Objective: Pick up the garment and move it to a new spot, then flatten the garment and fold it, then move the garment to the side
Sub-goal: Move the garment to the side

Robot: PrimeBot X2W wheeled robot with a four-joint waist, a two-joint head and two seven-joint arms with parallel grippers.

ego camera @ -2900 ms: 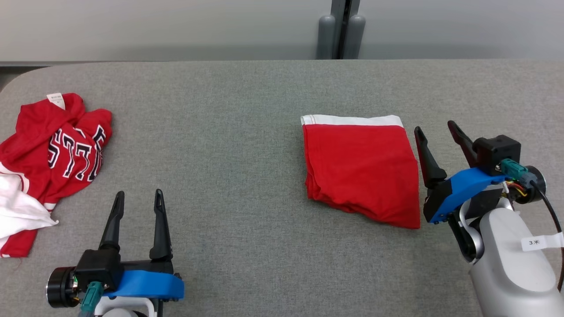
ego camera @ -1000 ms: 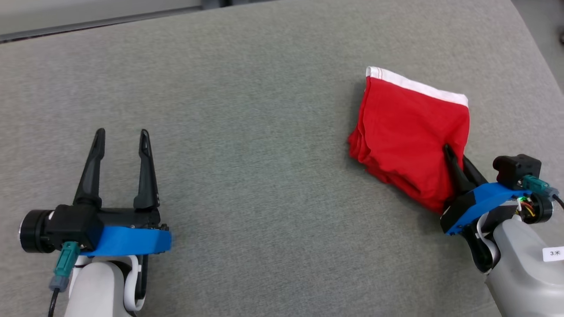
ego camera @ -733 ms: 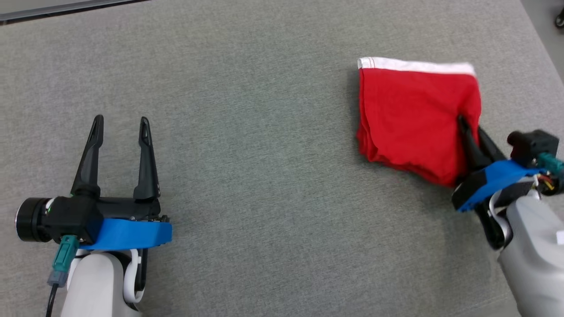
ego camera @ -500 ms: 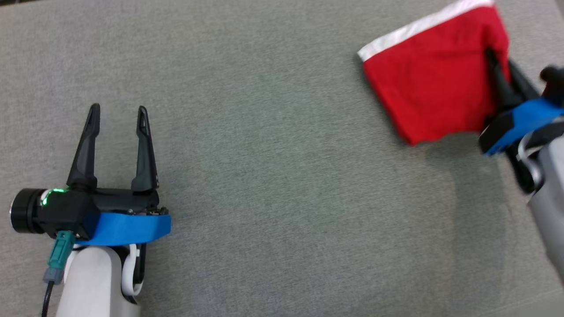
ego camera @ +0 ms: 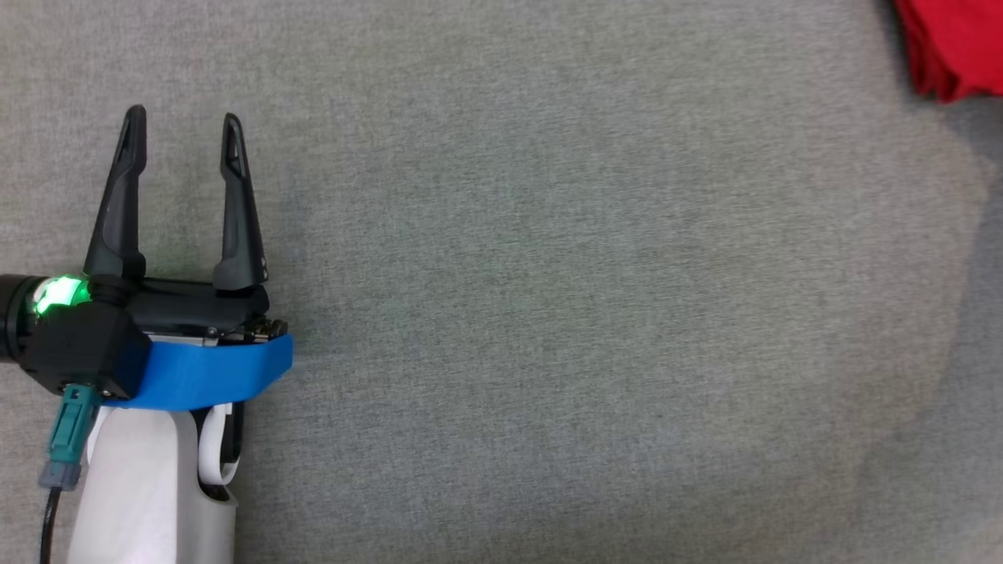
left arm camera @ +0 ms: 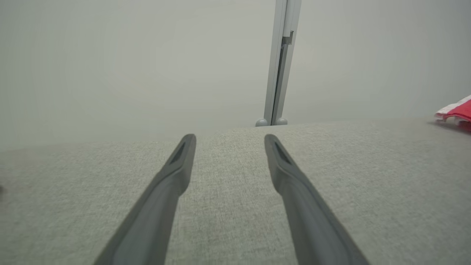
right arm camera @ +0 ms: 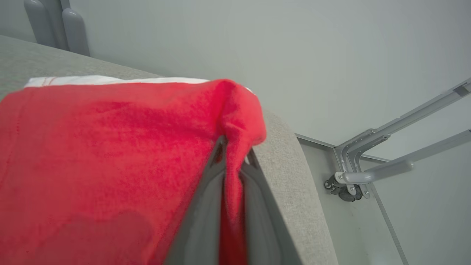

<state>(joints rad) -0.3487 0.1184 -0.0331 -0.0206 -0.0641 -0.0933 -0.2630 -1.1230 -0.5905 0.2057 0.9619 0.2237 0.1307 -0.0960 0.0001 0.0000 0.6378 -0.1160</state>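
The folded red garment (right arm camera: 110, 158) with a white band along its far edge lies near the table's right edge in the right wrist view. My right gripper (right arm camera: 233, 147) is shut on the garment's red edge, cloth pinched between the two fingers. In the head view a corner of the garment (ego camera: 956, 47) shows at the top right, and in the left wrist view the garment (left arm camera: 456, 112) peeks in at far right. My left gripper (ego camera: 180, 133) stands open over bare table at the left, nothing between its fingers (left arm camera: 176, 173).
The grey fabric table (ego camera: 548, 313) spreads across the head view. Its rounded right edge (right arm camera: 290, 191) drops to the floor just beside the garment. A metal frame with a caster (right arm camera: 349, 184) stands beyond that edge. A grey post (left arm camera: 279, 62) rises behind the table.
My right gripper shut on the garment's right edge and carried it right and away. The head camera turned and dipped, so the garment slid to the top-right corner. The left gripper stays open.
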